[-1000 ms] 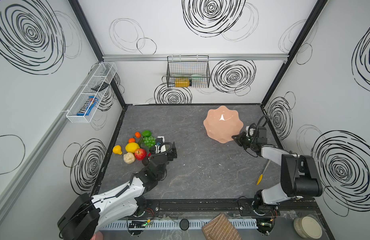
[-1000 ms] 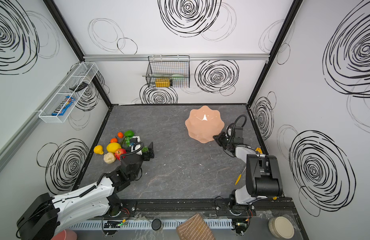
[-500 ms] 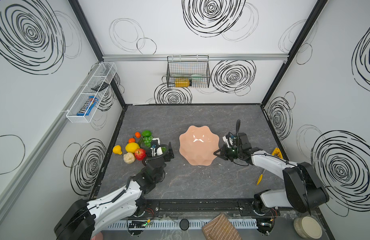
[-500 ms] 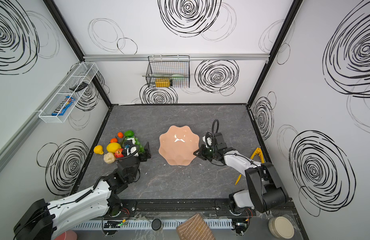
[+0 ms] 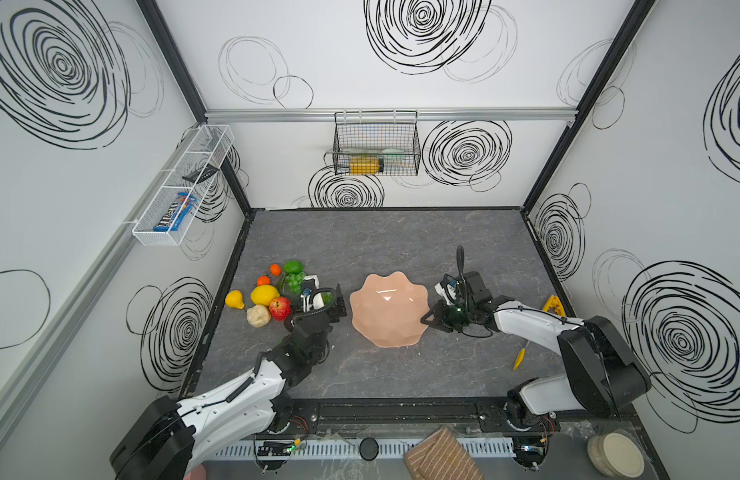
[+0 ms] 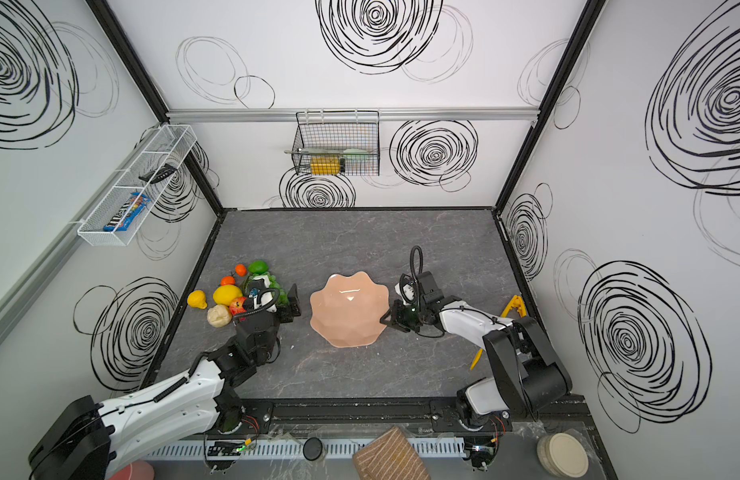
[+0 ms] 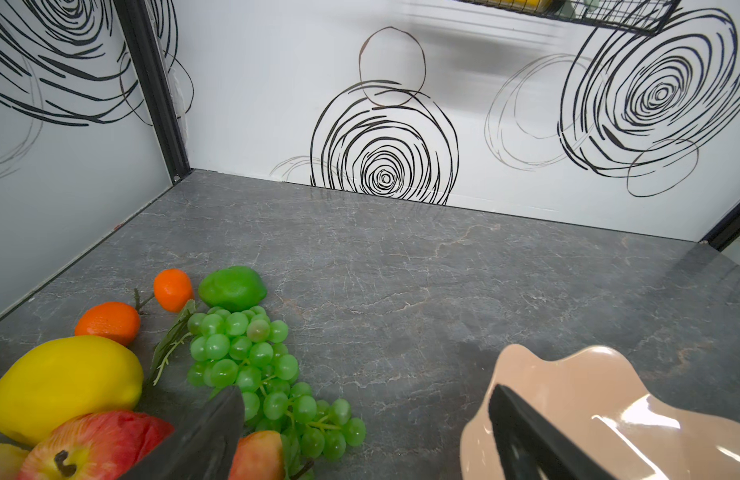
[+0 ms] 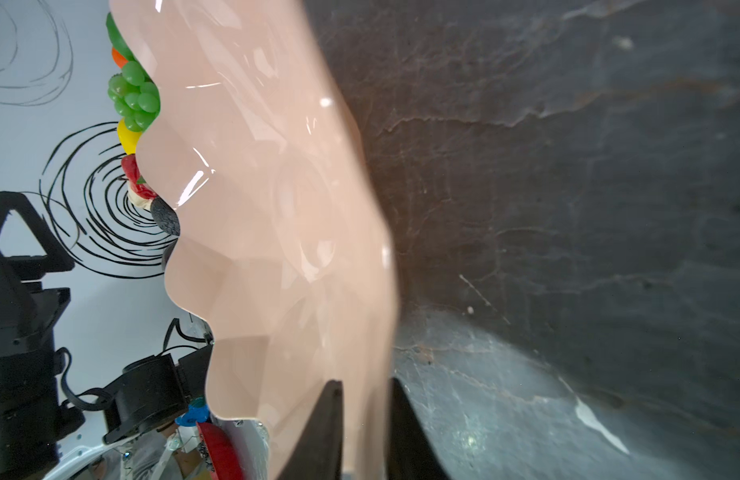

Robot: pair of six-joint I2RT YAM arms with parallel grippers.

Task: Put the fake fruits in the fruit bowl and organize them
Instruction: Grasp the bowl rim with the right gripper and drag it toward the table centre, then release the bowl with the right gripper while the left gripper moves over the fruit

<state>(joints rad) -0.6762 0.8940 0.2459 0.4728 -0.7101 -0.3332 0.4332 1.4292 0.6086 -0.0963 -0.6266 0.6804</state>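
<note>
Fruit bowl: the peach-pink fruit bowl (image 5: 387, 309) (image 6: 347, 309) with a wavy rim sits on the grey stone-patterned table (image 5: 380, 241), about midway between the two arms in both top views.
Right end effector: the right end effector (image 5: 424, 322) (image 8: 366, 384) is at the bowl's right rim. In the right wrist view its two dark fingers (image 8: 330, 428) stand on either side of the rim, one over the inner face and one outside. Whether they press the rim or stand loose around it cannot be told.
Left end effector: the left end effector (image 5: 322, 291) (image 7: 366, 392) is spread wide and carries nothing. It hangs well above the table between the fruit cluster and the bowl's left rim. Its fingers are higher than the rim and do not touch it.
Fruit cluster: all the fruits lie on the table left of the bowl, near the left wall.
Far side of cluster: the lime (image 5: 293, 266) (image 7: 233, 288) and two oranges (image 5: 275, 269) (image 7: 107, 322).
Grapes: the green grape bunch (image 5: 295, 280) (image 7: 256, 365) lies just beside the lime, partly under the left end effector in the top views.
Near side of cluster: the lemon (image 5: 265, 294), the red apple (image 5: 280, 307) touching it, a beige fruit (image 5: 258, 316) and a small yellow pear (image 5: 234, 299) nearest the wall.
Right edge: yellow-handled tongs (image 5: 553, 305) lie by the right wall, partly hidden by the right arm.
Back wall: a wire basket (image 5: 376, 143) hangs above the table.
</note>
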